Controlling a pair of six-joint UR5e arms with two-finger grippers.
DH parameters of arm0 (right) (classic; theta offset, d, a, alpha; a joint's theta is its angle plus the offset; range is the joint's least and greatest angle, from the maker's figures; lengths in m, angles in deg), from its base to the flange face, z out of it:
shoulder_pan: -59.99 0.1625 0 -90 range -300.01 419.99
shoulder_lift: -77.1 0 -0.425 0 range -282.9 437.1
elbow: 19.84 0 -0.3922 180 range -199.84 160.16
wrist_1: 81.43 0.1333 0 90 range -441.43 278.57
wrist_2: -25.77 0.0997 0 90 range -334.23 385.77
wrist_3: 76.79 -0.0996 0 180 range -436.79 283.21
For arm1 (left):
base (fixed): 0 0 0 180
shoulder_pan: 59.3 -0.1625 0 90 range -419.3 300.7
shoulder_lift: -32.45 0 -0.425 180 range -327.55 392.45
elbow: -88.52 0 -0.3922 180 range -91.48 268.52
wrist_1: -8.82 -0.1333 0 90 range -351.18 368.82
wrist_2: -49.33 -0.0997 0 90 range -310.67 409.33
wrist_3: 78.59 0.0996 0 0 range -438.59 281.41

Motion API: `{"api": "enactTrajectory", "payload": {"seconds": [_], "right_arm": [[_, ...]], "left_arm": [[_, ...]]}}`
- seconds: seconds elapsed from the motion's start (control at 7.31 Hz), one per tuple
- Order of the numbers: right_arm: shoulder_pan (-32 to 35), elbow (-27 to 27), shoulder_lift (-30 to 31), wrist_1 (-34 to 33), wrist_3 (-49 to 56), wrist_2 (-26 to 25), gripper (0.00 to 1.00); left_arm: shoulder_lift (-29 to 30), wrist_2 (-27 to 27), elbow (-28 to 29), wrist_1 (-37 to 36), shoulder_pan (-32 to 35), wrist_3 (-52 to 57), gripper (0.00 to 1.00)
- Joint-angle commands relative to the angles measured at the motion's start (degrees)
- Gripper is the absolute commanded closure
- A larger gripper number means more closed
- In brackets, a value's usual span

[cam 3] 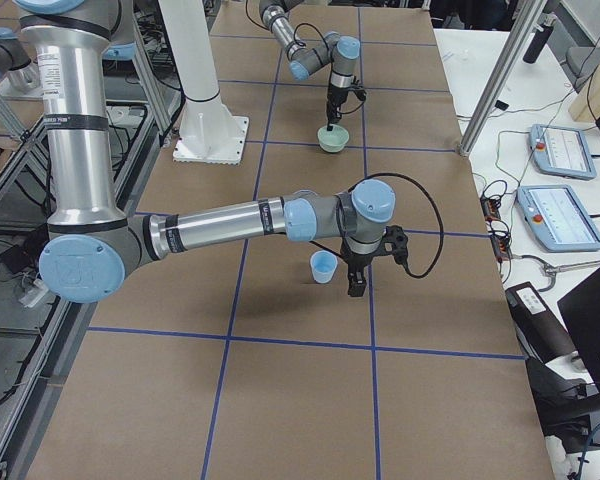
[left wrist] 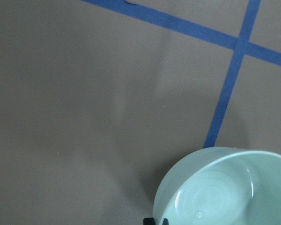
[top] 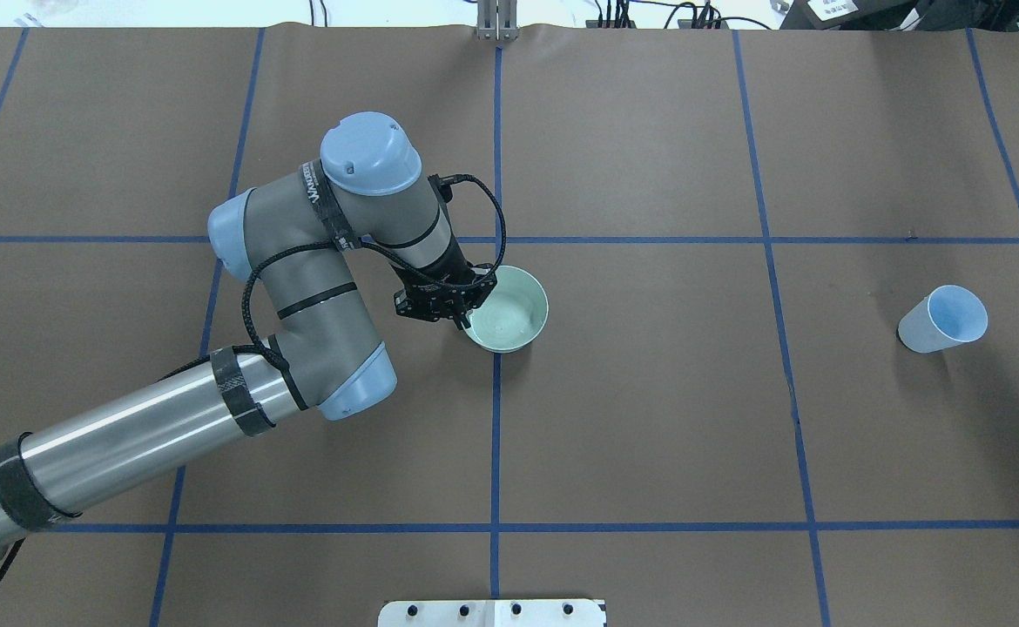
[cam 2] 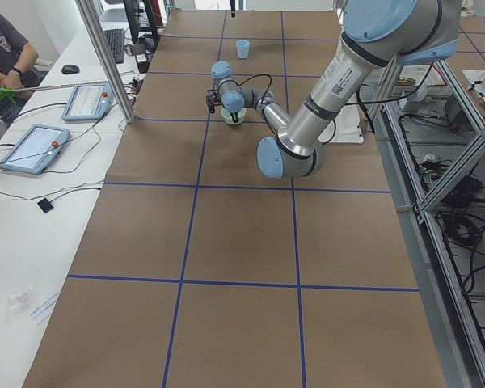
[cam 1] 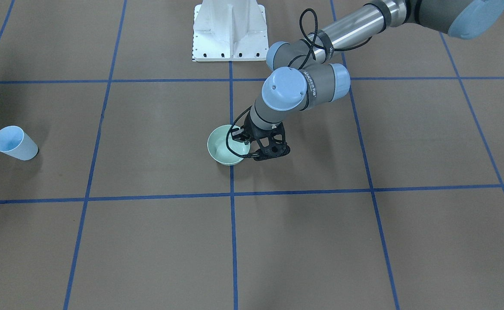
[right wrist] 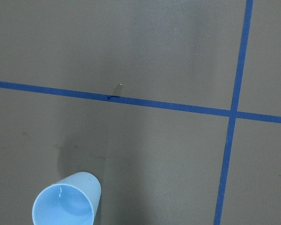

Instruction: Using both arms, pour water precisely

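A pale green bowl [top: 514, 309] [cam 1: 224, 148] stands near the table's middle on the brown paper. My left arm [top: 300, 287] reaches down to its rim, and the left gripper [top: 468, 315] [cam 1: 252, 153] looks shut on the bowl's edge. The left wrist view shows the bowl [left wrist: 225, 192], with a tiny glint on its bottom that may be water. A light blue cup [top: 945, 318] [cam 1: 15, 143] [right wrist: 65, 204] stands upright far off. Only the exterior right view clearly shows my right arm [cam 3: 230, 222]. There its gripper [cam 3: 357, 285] points down beside the cup [cam 3: 323, 267], and I cannot tell whether it is open or shut.
Blue tape lines divide the paper into squares. The white pedestal [cam 1: 229, 30] stands at the robot's side of the table. Beyond the far edge are two tablets [cam 2: 28, 148], an aluminium post [cam 2: 105, 56] and a seated person [cam 2: 4, 56].
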Motion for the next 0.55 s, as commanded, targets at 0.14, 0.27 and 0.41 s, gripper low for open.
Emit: {"api": "enactTrajectory", "payload": {"seconds": [0.14, 0.27, 0.41], "right_arm": [[-0.4, -0.1, 0.0, 0.8, 0.2, 0.1, 0.00], [-1.6, 0.1, 0.4, 3.8, 0.1, 0.0, 0.00], [-2.6, 0.3, 0.5, 6.3, 0.0, -0.1, 0.00]], "left_arm": [[0.0, -1.4, -1.0, 0.0, 0.3, -0.9, 0.00], [-0.4, -3.8, -3.4, 0.0, 0.5, -1.3, 0.01], [-3.2, -3.9, -8.4, -0.3, 1.3, -1.3, 0.01]]}}
